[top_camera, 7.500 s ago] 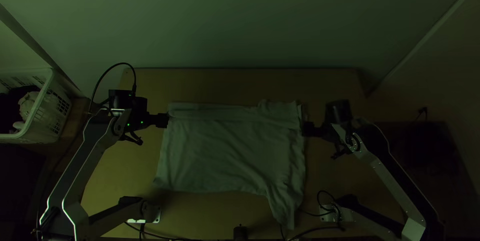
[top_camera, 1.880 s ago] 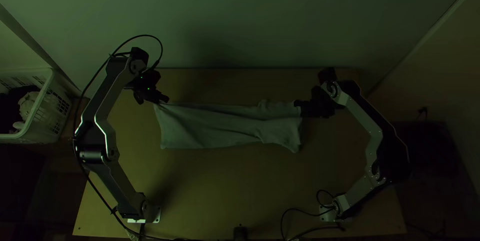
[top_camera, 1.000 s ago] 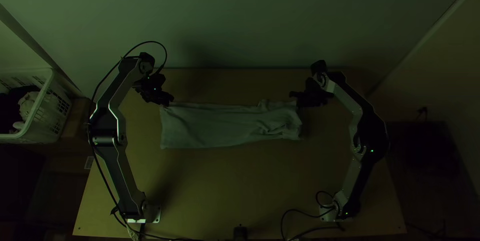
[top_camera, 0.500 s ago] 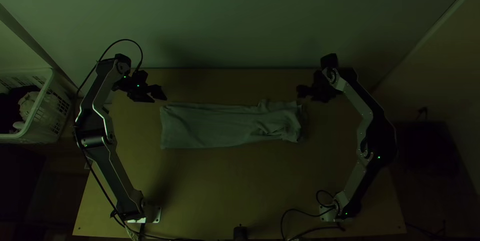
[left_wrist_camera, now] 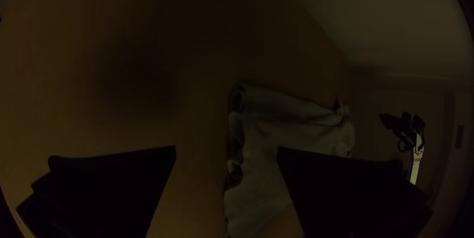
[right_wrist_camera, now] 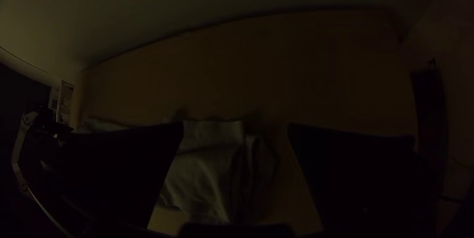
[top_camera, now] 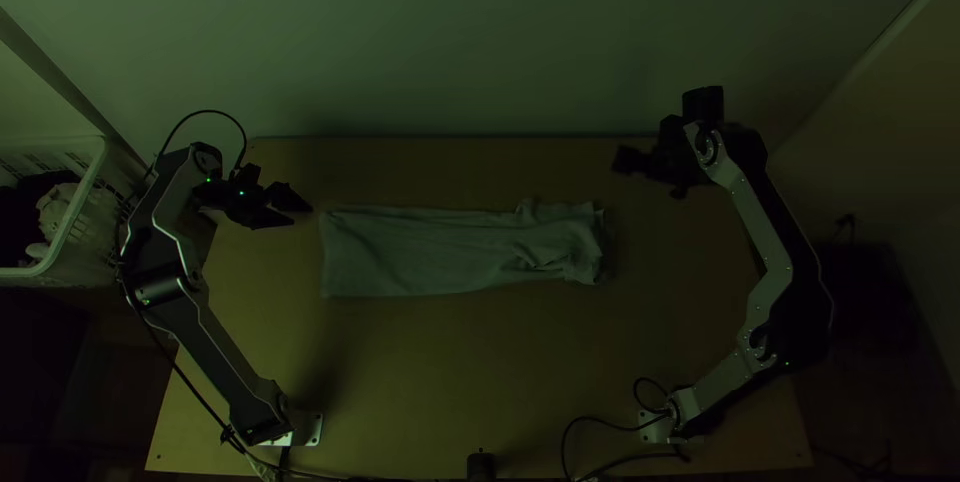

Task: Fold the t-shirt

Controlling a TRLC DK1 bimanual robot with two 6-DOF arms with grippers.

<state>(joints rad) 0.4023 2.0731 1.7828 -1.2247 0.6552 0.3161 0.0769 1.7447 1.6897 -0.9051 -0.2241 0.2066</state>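
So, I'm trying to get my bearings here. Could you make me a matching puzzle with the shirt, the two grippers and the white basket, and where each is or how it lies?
Things:
1. Left gripper
2. White basket
3. T-shirt
4. Right gripper

Places and states:
A. Lies as a long folded strip on the table
B. Open, near the T-shirt's more rumpled end
C. Open, near the T-shirt's smoother end
D. Stands off to the side, with pale and dark things inside

Right pairs: 1-C, 2-D, 3-A, 4-B
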